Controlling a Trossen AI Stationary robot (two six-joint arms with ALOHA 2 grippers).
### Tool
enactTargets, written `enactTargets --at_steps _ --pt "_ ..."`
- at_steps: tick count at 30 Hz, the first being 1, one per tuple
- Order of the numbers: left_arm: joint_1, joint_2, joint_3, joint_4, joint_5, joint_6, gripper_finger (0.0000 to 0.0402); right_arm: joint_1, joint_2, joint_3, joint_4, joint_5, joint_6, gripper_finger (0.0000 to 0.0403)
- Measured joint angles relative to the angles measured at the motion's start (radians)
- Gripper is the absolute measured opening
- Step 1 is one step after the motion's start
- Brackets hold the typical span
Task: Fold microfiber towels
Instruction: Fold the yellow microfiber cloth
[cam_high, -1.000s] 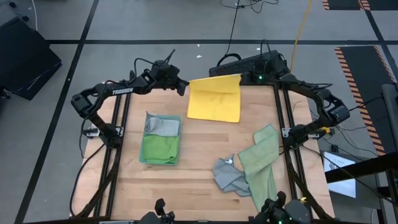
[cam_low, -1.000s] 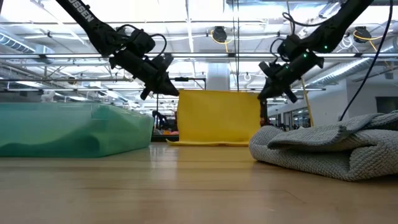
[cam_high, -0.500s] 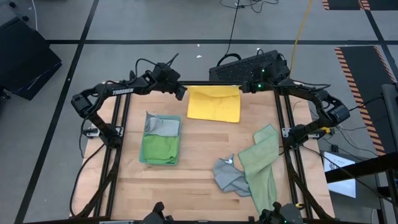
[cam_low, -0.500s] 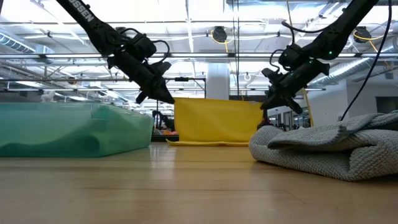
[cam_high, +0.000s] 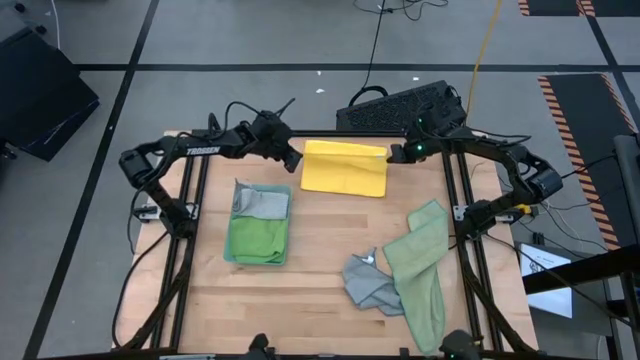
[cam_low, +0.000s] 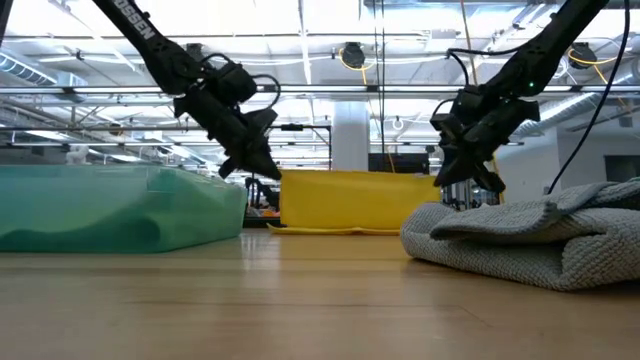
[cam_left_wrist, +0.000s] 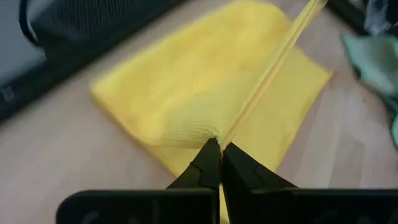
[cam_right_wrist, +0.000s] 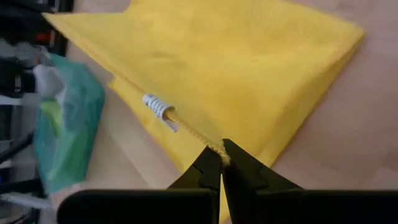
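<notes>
From above, the yellow towel (cam_high: 345, 168) sits at the table's far edge, long axis left-right. Left gripper (cam_high: 293, 160) and right gripper (cam_high: 393, 153) pinch its far corners. Low view: the raised edge (cam_low: 357, 175) runs level. Wrist views show both clamped tight on cloth.

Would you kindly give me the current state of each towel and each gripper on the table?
Yellow towel: half folded, far edge held up by both grippers.
Left gripper: shut on the yellow towel's corner.
Right gripper: shut on its other corner.
Stack of folded towels: folded, grey on bright green in a teal bin.
Pale sage towel: unfolded, crumpled.
Grey towel: crumpled, partly under the sage one.
</notes>
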Motion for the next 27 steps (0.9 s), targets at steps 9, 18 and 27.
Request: enactTargets --at_steps 9,18,27 --pt "-0.012 0.017 0.001 0.008 -0.02 0.002 0.0005 0.043 0.0 -0.081 -0.003 -0.004 0.024 0.0002" --pt "-0.018 0.063 0.002 0.009 -0.045 0.038 0.0007 0.061 0.0 -0.14 0.05 0.011 0.015 0.0002" --pt "-0.02 0.146 0.001 0.042 -0.002 0.019 0.0009 0.07 0.0 -0.193 0.092 0.049 0.042 0.0002"
